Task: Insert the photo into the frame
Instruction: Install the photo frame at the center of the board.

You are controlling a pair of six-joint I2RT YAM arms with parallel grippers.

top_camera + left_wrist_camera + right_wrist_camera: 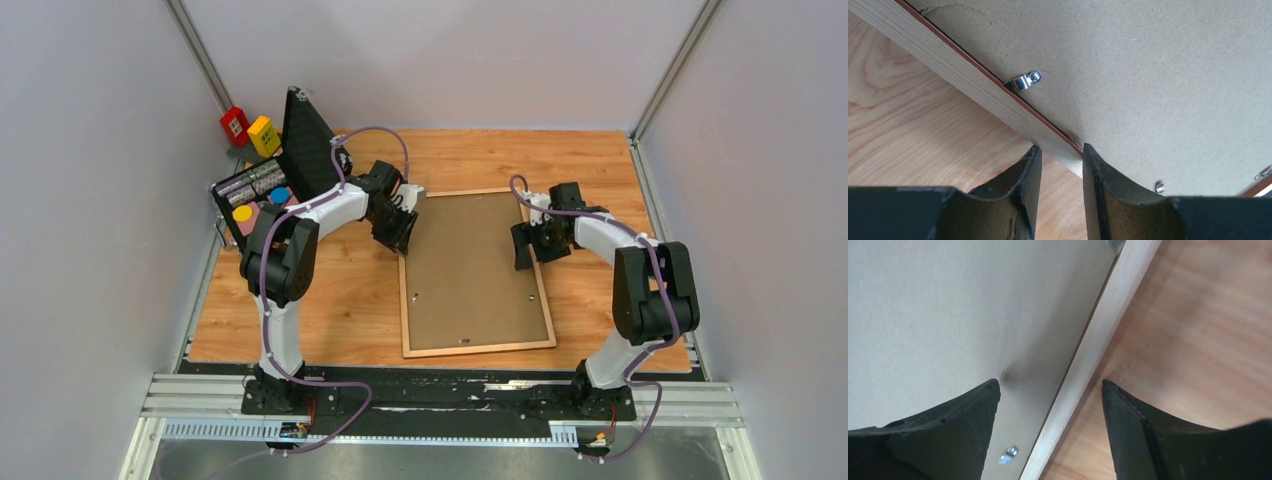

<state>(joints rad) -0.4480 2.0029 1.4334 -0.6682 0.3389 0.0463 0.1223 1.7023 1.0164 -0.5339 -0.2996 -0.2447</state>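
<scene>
The frame (403,300) lies face down in the middle of the table, pale wood back up. A plain brown backing board (470,270) fills it. The photo is hidden. My left gripper (400,232) is over the frame's left rail near its far corner. In the left wrist view its fingers (1059,147) stand a little apart at the rail (963,80), next to a metal clip (1025,81). My right gripper (527,250) is open over the right rail. In the right wrist view it (1050,382) straddles the rail (1098,325), one finger over the board (948,305).
A black case (305,140) stands open at the back left with coloured items in it. A red block (235,125) and a yellow block (264,135) are mounted behind it. Grey walls close in three sides of the table.
</scene>
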